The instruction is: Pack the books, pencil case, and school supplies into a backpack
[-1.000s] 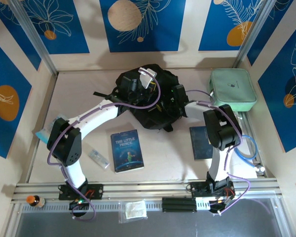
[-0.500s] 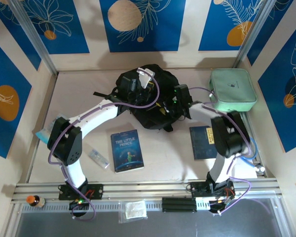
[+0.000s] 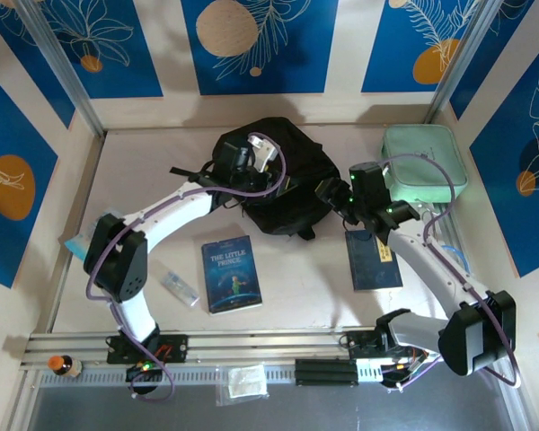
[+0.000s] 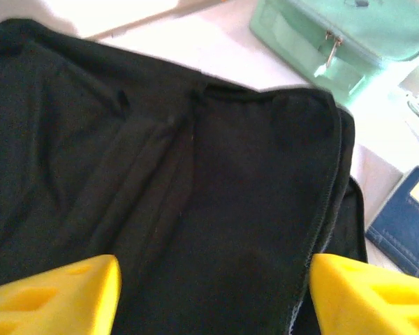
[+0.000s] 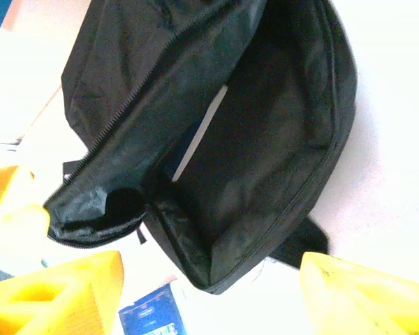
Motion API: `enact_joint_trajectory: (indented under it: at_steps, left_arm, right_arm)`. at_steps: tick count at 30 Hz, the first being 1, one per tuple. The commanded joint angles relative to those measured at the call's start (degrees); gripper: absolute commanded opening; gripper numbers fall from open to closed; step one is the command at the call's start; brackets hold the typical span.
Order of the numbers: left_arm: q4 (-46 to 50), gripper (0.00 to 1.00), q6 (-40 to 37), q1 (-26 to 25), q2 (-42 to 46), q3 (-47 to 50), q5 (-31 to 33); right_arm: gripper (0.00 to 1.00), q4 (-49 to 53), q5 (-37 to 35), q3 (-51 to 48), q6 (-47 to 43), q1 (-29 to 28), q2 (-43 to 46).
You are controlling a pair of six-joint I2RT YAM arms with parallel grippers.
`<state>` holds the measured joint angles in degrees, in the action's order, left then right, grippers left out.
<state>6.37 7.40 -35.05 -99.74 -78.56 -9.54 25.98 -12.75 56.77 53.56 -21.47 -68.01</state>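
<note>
Pale tabletop (image 3: 323,287), blue-patterned walls behind.
1. Backpack (image 3: 292,175): black, far middle of the table, lying unzipped, its mouth gaping in the right wrist view.
2. Mint-green zip case (image 3: 424,162): right of the backpack, apart.
3. "Little Prince" book (image 3: 231,274): flat, nearward of the backpack.
4. Yellow-label book (image 3: 372,260): near-right of the backpack.
5. Clear plastic box (image 3: 179,285): near-left of the backpack.
6. Left gripper (image 4: 209,293): over the backpack's fabric, jaws wide, empty.
7. Right gripper (image 5: 209,293): at the backpack's right edge, jaws wide, empty.

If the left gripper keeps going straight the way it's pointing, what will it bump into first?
Most likely the black backpack. In the left wrist view, its fabric lies right ahead of the open left gripper. How near it is, I cannot tell.
</note>
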Motion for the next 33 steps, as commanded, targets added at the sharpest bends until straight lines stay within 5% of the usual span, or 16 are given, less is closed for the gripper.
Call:
enact_joint_trajectory:
  at_steps: [1, 9, 13, 17, 22, 26, 33]
  left_arm:
    - [7.4, 0.83, 5.4, 0.4, 8.4, 3.1, 4.0]
    - [12.4, 1.00, 11.0, 3.5, 24.3, 19.8, 18.1]
    - [11.8, 1.00, 14.8, 7.2, 30.1, 27.0, 17.9]
    - [14.7, 1.00, 18.3, 10.8, 31.5, 30.0, 18.1]
    - [17.4, 1.00, 22.6, 16.9, 29.0, 32.4, 14.7]
    - [16.0, 1.00, 25.6, 22.4, 26.3, 33.9, 9.4]
    - [12.4, 1.00, 28.4, 26.4, 22.6, 33.7, 6.3]
  right_arm:
    - [0.68, 6.5, -6.9, 5.5, -7.3, -2.9, -1.6]
    - [0.70, 7.5, -8.9, 16.7, -14.4, -15.0, -13.7]
    - [0.71, 7.7, -10.7, 22.3, -18.4, -21.0, -19.2]
    - [0.70, 7.4, -3.5, 26.4, -20.9, -24.1, -26.1]
    - [0.59, 8.3, 5.6, 30.2, -21.7, -26.2, -36.3]
    - [0.51, 11.3, 6.2, 33.9, -24.7, -28.6, -43.7]
    - [0.50, 15.0, 10.8, 38.0, -31.0, -30.7, -51.6]
